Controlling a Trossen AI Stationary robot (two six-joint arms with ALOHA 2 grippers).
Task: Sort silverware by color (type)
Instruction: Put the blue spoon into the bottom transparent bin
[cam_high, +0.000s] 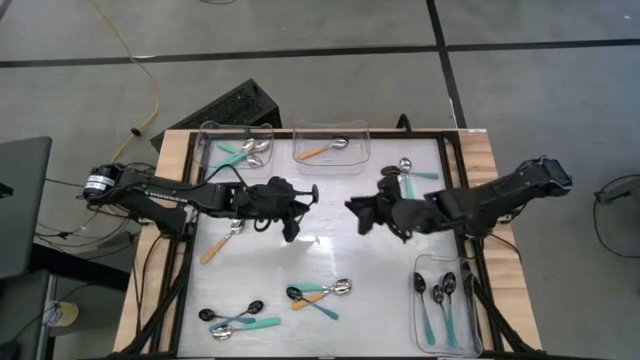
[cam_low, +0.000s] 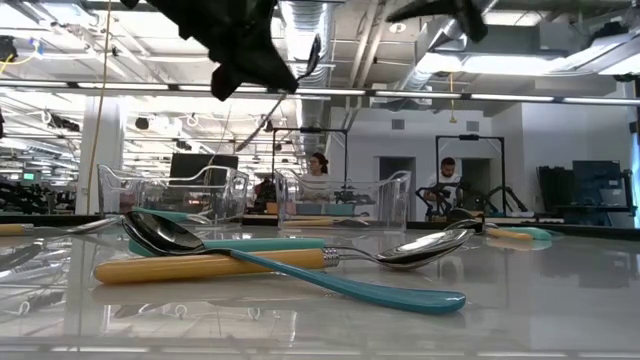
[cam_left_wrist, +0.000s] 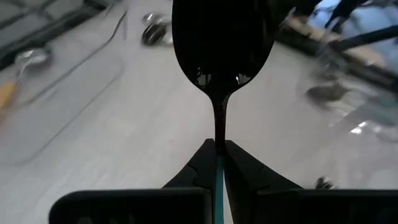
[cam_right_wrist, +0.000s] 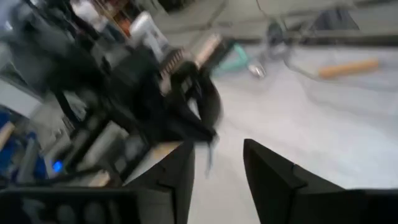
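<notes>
My left gripper hangs above the table's middle, shut on a black-bowled spoon with a teal handle. My right gripper faces it a short way toward the table's right, open and empty. Loose spoons lie flat on the table: an orange-handled silver one, a teal-handled silver one, a mixed cluster and black-bowled ones. In the low view the cluster fills the foreground. My left gripper pinches the spoon between its two fingers at the teal handle, just behind the black neck. The spoon lies along the fingers and its bowl sticks out ahead of them. It is lifted clear of the table, pointing toward my right gripper.
Three clear bins stand on the table: far left holding teal-handled silver spoons, far middle holding an orange-handled silver spoon, near right holding black-bowled teal spoons. Bare tabletop lies between and below the grippers. People show in the room behind.
</notes>
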